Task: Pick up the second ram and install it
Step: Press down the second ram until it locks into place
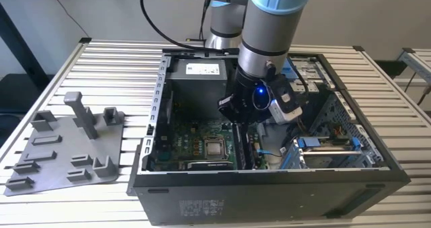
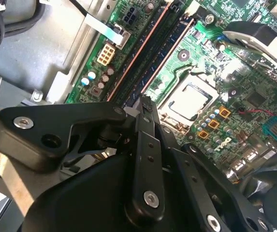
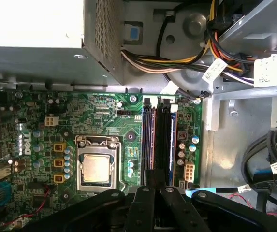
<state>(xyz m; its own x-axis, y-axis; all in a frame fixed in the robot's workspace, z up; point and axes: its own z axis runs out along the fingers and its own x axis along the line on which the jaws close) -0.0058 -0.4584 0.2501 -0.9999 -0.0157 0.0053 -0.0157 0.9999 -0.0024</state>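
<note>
I hang inside the open computer case, over the motherboard, my gripper right above the bank of memory slots beside the processor socket. In both wrist views my jaws look drawn together, tips on the near end of the slots. I cannot tell whether they pinch anything. I take the second ram to be the dark stick standing on edge in a slot. Its long axis runs along the slot, straight away from my fingertips toward the power supply. I judge it light, stiff and thin, with fragile chips and contacts. It is best held or pressed on its top edge and bare ends, squarely.
</note>
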